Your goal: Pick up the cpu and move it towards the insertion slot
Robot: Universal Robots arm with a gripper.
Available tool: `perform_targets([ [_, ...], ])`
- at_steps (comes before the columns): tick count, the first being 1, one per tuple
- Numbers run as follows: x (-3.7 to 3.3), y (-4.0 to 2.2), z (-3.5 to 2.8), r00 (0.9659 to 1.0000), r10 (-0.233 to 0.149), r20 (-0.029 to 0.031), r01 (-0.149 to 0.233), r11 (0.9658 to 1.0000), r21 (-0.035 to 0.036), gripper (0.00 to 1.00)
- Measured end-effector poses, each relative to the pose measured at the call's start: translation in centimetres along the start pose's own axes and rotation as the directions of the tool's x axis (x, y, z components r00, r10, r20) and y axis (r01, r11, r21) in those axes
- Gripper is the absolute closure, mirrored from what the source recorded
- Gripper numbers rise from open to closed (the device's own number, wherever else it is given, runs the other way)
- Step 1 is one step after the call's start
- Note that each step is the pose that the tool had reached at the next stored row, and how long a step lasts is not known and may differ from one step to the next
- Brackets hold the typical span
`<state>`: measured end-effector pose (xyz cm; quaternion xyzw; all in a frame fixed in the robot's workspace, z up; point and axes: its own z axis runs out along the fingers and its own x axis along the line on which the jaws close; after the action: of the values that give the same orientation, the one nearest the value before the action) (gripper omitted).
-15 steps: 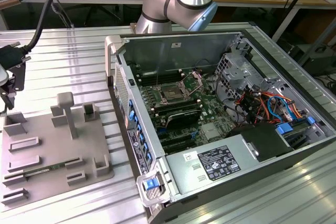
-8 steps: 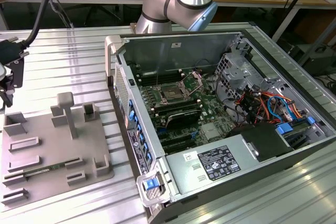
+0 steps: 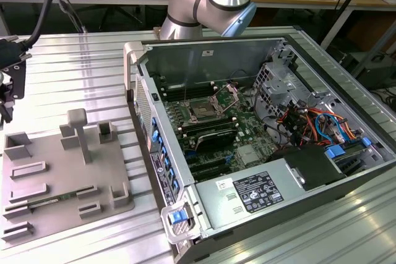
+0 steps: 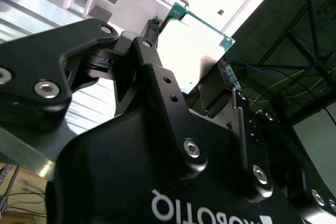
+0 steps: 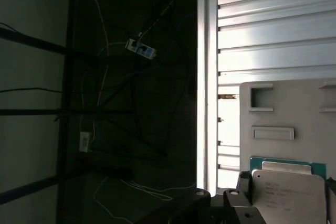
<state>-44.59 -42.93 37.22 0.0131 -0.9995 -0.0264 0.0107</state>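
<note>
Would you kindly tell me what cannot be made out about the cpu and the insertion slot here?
The cpu, second wrist view: face washed out by glare; one corner hidden behind the hand.
The cpu, first wrist view: cut off by the picture's edge.
The insertion slot, exterior view: pins too small to tell apart.

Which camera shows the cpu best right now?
The first wrist view: the cpu shows its silvery face and green edge plainly. The second wrist view shows it glare-washed between the fingers.

Black gripper, fingers seemingly pinched on the cpu.
</note>
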Motion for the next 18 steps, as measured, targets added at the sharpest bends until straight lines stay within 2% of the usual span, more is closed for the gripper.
perform_targets([
  [7,0.02,0.04,-0.7,1.0,0.0,-0.0001,0.0,1.0,-0.0001,0.45],
  [14,0.01,0.04,-0.74,1.0,0.0,-0.0004,0.0,1.0,-0.0002,0.45],
  [18,-0.27,0.03,-0.75,1.0,0.0,-0.0004,0.0,1.0,-0.0002,0.45],
])
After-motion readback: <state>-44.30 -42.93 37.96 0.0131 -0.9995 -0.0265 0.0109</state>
